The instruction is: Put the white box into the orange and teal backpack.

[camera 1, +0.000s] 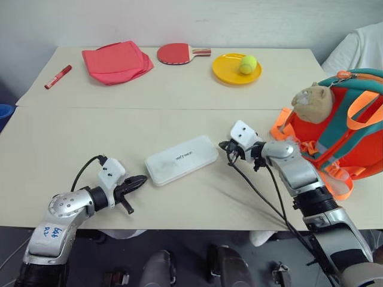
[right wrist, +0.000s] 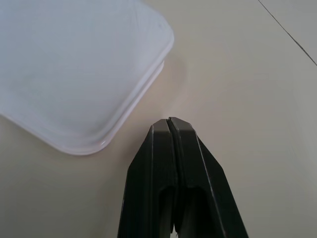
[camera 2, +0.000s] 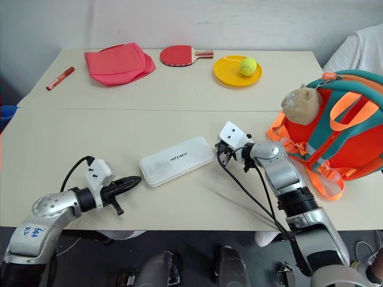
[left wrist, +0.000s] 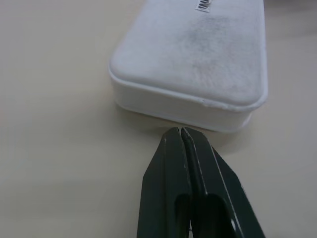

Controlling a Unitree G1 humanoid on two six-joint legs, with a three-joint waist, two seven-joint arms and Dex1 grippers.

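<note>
While both tools (camera 1: 142, 179) (camera 1: 222, 145) are pinched empty, the white box (camera 1: 181, 159) between them bears small, unreadable dark lettering.

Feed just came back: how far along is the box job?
Done: both arms flank the white box. In hand: left gripper and right gripper, both shut and empty, point at its two ends. Left: lifting it off the table into the orange and teal backpack.
</note>
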